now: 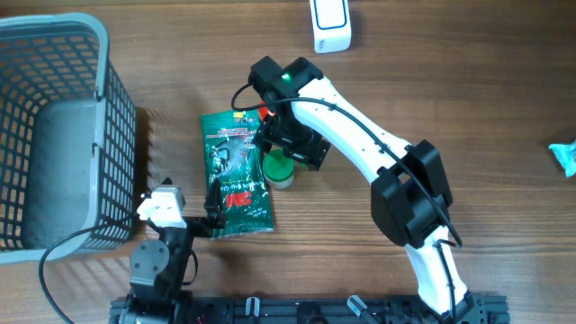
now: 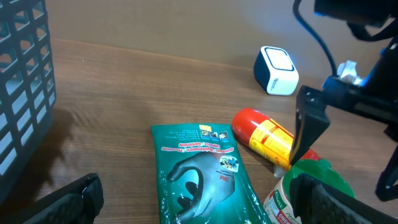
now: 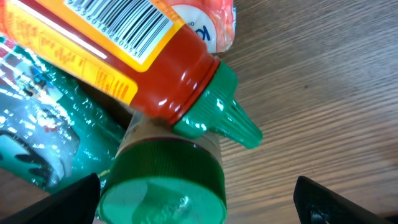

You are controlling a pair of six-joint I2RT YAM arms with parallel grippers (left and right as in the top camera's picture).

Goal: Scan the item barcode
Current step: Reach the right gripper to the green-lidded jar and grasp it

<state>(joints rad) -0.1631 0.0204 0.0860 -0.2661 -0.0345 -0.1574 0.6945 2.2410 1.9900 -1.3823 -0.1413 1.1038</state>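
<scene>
Approach step: right fingers [image 3: 329, 205], wide open and empty like left fingers [image 2: 74, 199], hovered over bottle [image 3: 155, 68]; next required gripping it for scanner [image 1: 330, 25].

Checkout-style tabletop, shopping basket [image 1: 115, 135], barcode scanner [image 1: 331, 24]

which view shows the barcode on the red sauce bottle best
Right wrist: the barcode sits large and sharp on the red bottle. Left wrist shows only the bottle's yellow label side; overhead, the right arm hides it.
</scene>
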